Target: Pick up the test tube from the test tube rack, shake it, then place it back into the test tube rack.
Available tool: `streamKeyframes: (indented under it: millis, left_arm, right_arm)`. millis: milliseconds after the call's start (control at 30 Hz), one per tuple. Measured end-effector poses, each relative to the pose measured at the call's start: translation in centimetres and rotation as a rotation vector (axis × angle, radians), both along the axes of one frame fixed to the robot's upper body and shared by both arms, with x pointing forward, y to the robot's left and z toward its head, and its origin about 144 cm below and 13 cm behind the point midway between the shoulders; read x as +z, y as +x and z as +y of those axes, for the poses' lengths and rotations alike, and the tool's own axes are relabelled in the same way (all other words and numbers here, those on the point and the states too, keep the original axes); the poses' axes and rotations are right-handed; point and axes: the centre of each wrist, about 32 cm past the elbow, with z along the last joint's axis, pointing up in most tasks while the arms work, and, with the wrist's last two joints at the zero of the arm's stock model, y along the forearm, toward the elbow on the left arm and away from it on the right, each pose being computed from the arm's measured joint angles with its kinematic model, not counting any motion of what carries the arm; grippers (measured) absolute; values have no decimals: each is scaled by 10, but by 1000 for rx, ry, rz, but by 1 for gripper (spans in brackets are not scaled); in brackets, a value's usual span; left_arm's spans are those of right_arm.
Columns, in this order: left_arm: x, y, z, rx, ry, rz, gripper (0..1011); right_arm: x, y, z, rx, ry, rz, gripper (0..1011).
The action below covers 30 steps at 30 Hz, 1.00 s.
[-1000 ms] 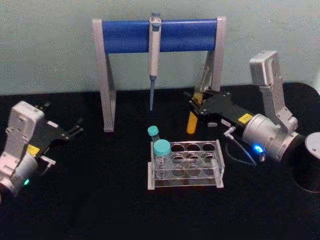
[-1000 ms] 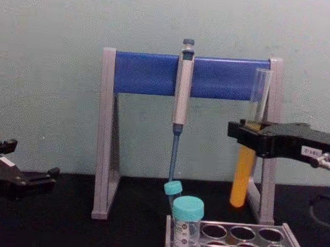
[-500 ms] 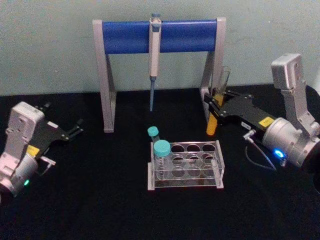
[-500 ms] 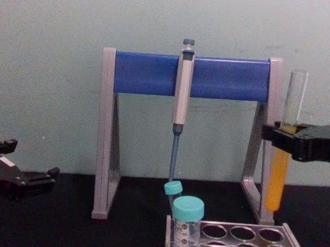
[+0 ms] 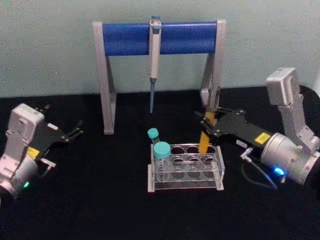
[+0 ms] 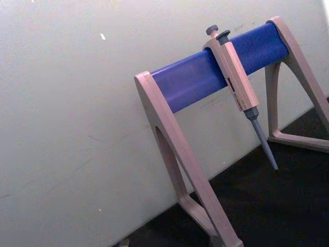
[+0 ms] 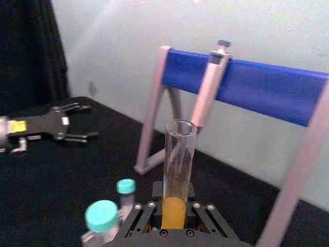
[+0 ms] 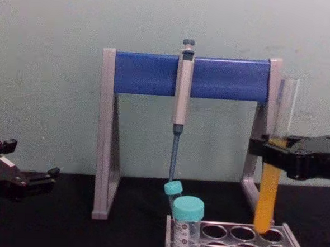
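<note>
The test tube [image 5: 204,139] is a tall, thin tube of clear glass with no cap. Its lower part is filled with orange-yellow liquid and its upper part is empty (the open rim shows plainly in the right wrist view). The right pincer [image 5: 206,126] is closed on it at about mid-height, a black finger on either side. The tube stands almost upright, its top leaning a little to the right. Its rounded bottom is at the mouth of the rear right hole of the test tube rack [image 5: 186,183]; I cannot tell whether it has entered the hole.

The rack is low and clear, and sits on the black table [image 5: 100,200]. Two teal-capped tubes [image 5: 161,149] stand at its left end. Behind it, a pipette [image 5: 154,47] hangs from the grey-and-blue stand [image 5: 125,37].

The left pincer [image 5: 77,127] rests at the table's left side, well apart from the rack, its fingers parted and holding nothing.
</note>
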Motion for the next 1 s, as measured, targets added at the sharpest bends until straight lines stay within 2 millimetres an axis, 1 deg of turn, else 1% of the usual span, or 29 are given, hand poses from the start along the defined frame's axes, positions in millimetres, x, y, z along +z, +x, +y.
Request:
streamKeyframes:
  millis: [200,233,333,533,633,667,767,1000]
  left_arm:
    - [0,0,0,0,0,0,1001]
    - [0,0,0,0,0,0,1001]
    - [0,0,0,0,0,0,1001]
    - [0,0,0,0,0,0,1002]
    - [0,0,0,0,0,0,1001]
    - [0,0,0,0,0,0,1001]
    - [0,0,0,0,0,0,1001]
    - [0,0,0,0,0,0,1001]
  right_arm:
    - [-1,5,14,57,21,11,235]
    - [-1,5,14,57,21,11,235]
    - [-2,12,22,68,36,9,235]
    - [-2,24,29,57,56,-5,235]
    - [-2,33,31,27,60,-15,235]
    - [-2,33,31,27,60,-15,235]
    - [-2,39,28,-11,57,-22,235]
    - [-1,42,19,-66,53,-29,235]
